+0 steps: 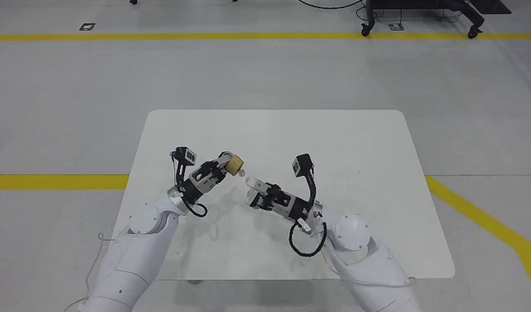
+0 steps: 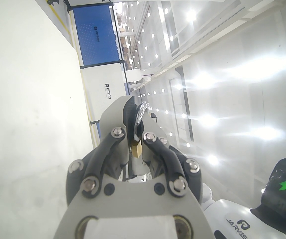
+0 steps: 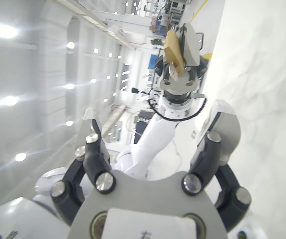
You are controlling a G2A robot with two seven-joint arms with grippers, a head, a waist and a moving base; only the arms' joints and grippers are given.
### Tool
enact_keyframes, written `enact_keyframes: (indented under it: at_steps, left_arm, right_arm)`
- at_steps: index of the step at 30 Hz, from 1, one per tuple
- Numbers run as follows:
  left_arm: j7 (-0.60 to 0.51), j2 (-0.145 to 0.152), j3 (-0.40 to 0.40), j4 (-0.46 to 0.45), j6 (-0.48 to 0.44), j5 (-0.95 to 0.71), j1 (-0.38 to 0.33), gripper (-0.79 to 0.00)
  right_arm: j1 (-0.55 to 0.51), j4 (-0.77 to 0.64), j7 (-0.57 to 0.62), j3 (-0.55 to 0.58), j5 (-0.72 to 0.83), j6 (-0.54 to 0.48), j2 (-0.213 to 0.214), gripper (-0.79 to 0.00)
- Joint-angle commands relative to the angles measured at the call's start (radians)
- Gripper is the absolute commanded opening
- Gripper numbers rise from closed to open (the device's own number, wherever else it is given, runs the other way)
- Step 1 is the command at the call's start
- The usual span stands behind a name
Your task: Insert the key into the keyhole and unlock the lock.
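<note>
My left gripper (image 1: 222,165) is held above the white table (image 1: 357,146) and is shut on a brass padlock (image 1: 236,162). In the left wrist view the padlock's brass body (image 2: 136,149) and silver shackle (image 2: 141,113) sit between the closed fingers of the left gripper (image 2: 133,106). The right wrist view faces the padlock (image 3: 172,48), and a silver key (image 3: 173,72) sticks out of its end. My right gripper (image 1: 253,193) is a short way from the padlock, pointing at it. The right gripper (image 3: 155,111) is open with nothing between its fingers.
The table's far half is bare white surface, and its edges are well away from both grippers. Yellow floor lines run beside and behind the table. A dark equipment cart (image 1: 431,1) stands far back on the floor.
</note>
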Motion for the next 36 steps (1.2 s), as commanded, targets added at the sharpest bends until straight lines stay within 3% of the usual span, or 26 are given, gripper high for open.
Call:
enact_keyframes:
  at_steps: [1,9,15,32,34,36]
  left_arm:
    - [-0.007,0.000,0.002,-0.005,-0.001,0.004,0.002,-0.785]
    - [-0.024,0.000,0.004,-0.019,-0.011,0.016,0.008,-0.785]
    - [-0.031,0.001,0.000,-0.025,-0.016,0.014,0.012,-0.785]
    - [-0.043,0.002,0.000,-0.030,-0.012,0.029,0.013,-0.785]
    - [-0.046,0.002,0.000,-0.030,-0.009,0.028,0.013,-0.785]
    - [-0.050,0.002,0.000,-0.029,-0.005,0.028,0.012,-0.785]
  right_arm:
    - [0.016,0.040,0.023,-0.005,0.081,0.023,-0.004,-0.456]
    - [0.065,0.108,0.047,-0.020,0.152,0.119,-0.012,-0.517]
    - [0.070,0.116,0.037,-0.016,0.157,0.132,-0.013,-0.505]
    - [0.068,0.103,0.036,-0.006,0.156,0.136,-0.012,-0.576]
    - [0.069,0.102,0.035,-0.009,0.156,0.136,-0.012,-0.650]
    - [0.070,0.103,0.037,-0.013,0.154,0.138,-0.013,-0.776]
